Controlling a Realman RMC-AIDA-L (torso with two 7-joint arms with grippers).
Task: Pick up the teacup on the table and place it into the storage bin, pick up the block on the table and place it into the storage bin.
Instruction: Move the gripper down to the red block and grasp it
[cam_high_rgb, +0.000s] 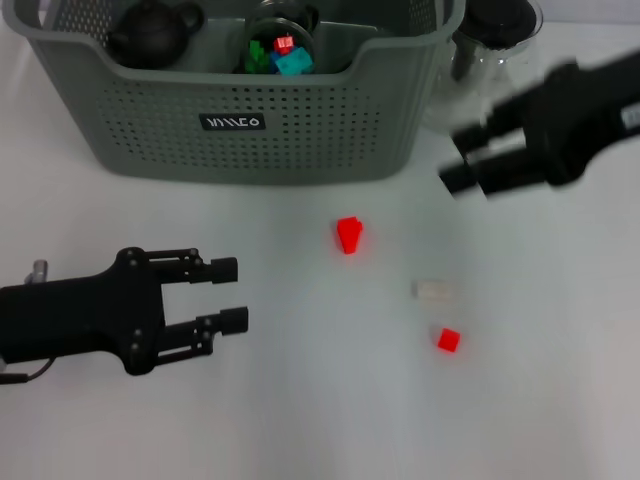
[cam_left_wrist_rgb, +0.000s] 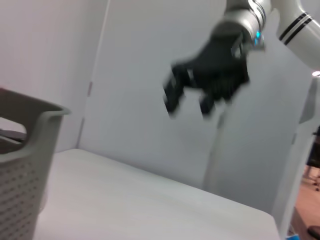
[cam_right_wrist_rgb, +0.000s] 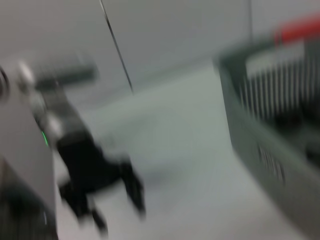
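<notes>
The grey-green storage bin (cam_high_rgb: 300, 130) stands at the back of the table; its corner (cam_left_wrist_rgb: 30, 145) and wall (cam_right_wrist_rgb: 270, 150) show in the wrist views. Inside it sits a clear glass teacup (cam_high_rgb: 280, 45) with small coloured blocks in it. A red block (cam_high_rgb: 348, 235) lies on the table in front of the bin, with a pale block (cam_high_rgb: 432, 290) and a smaller red block (cam_high_rgb: 448, 340) nearer to me. My right gripper (cam_high_rgb: 455, 158) hangs open and empty above the table, right of the bin. My left gripper (cam_high_rgb: 235, 294) rests open at the near left, holding nothing.
A dark teapot (cam_high_rgb: 150, 35) lies in the bin's left part. A clear glass teapot (cam_high_rgb: 495, 45) stands just right of the bin, behind my right gripper. White table stretches between the two grippers around the loose blocks.
</notes>
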